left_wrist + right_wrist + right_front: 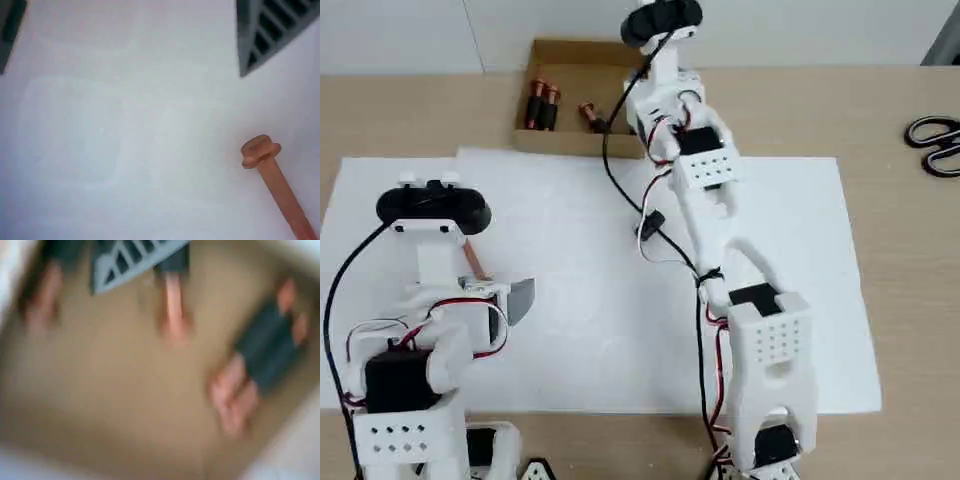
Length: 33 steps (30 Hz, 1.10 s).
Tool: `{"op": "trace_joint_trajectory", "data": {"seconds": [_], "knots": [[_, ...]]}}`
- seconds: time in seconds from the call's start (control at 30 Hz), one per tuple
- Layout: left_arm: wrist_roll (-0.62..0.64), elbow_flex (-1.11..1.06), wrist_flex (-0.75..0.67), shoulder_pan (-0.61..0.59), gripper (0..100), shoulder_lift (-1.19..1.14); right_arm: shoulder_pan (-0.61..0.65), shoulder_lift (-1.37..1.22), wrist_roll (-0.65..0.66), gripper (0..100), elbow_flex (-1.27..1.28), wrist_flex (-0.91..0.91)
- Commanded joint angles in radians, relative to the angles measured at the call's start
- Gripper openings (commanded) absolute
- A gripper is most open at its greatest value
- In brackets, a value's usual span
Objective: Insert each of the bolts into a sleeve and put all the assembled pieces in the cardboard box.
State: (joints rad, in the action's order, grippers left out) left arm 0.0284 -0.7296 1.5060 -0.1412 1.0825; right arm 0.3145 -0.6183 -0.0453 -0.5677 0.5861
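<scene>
lone copper hex-head bolt (280, 195) lay on white foam sheet (100, 150) just beside left gripper (122, 70), jaws spread, head towards them.

The right arm (705, 172) overhangs the cardboard box (570, 45); the white sheet (580, 260) between the arms lies open.

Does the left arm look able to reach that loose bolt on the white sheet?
Probably yes: the bolt lies alone on the white sheet, close to the left gripper, fingers open, nothing between.
</scene>
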Motion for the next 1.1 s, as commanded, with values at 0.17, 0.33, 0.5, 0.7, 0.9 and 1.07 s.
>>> {"op": "trace_joint_trajectory", "data": {"seconds": [0.17, 0.33, 0.5, 0.7, 0.9, 1.07], "knots": [[0.006, 0.012, -0.021, 0.003, 28, 0.006, -0.004, 0.183, -0.184, 18.0, -0.048, 0.455], [0.006, 0.015, -0.021, 0.005, 28, 0.006, -0.005, 0.206, -0.313, 18.0, -0.048, 0.634], [0.006, 0.015, -0.018, 0.003, 28, 0.006, 0.001, 0.191, -0.33, 18.0, -0.041, 0.792], [0.006, 0.015, -0.018, 0.003, 28, 0.006, 0.01, 0.136, -0.348, 18.0, -0.041, 0.857], [0.006, 0.013, -0.018, 0.003, 28, 0.006, 0.019, 0.042, -0.667, 18.1, -0.043, 0.822], [0.006, 0.012, -0.02, 0.003, 28, 0.006, 0.056, -0.008, -0.775, 18.0, -0.046, 0.794]]}}
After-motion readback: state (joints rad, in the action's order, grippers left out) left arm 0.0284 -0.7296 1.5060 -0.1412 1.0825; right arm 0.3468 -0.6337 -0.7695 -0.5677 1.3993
